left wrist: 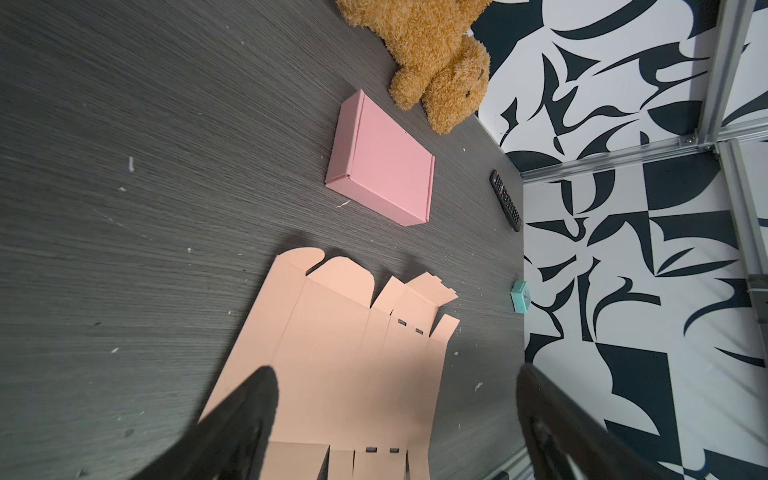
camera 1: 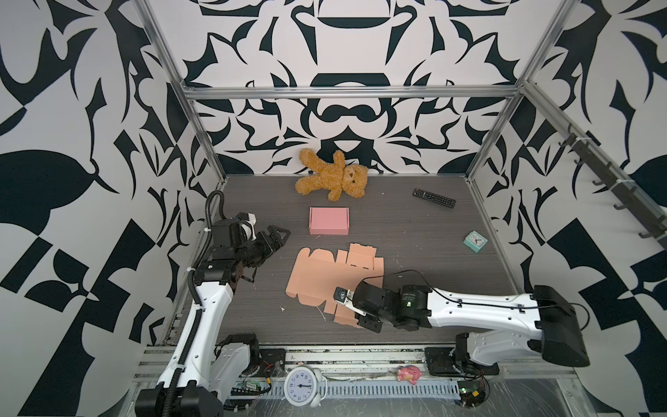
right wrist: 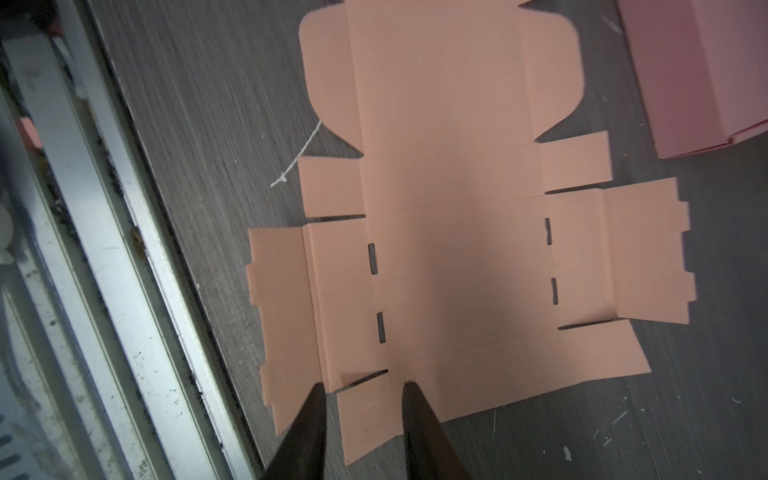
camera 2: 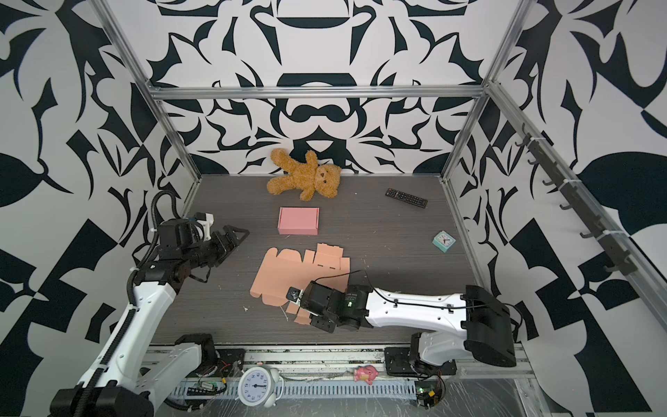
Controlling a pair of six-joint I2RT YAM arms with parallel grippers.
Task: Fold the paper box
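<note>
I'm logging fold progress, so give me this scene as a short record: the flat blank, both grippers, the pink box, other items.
paper box blank: peach, unfolded, flat on the table
left gripper: open, left of the blank, clear of it
right gripper: open, jaws astride a near corner flap
pink box: folded, closed, behind the blank
other items: teddy bear, remote, teal clock, all apart from the blank

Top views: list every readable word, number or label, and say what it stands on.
"10", "11" among hour numerals, partly legible: white alarm clock dial.
Too small to read: sticker on the right arm's motor.
Too small to read: remote buttons.
Too small to read: teal clock face.
</note>
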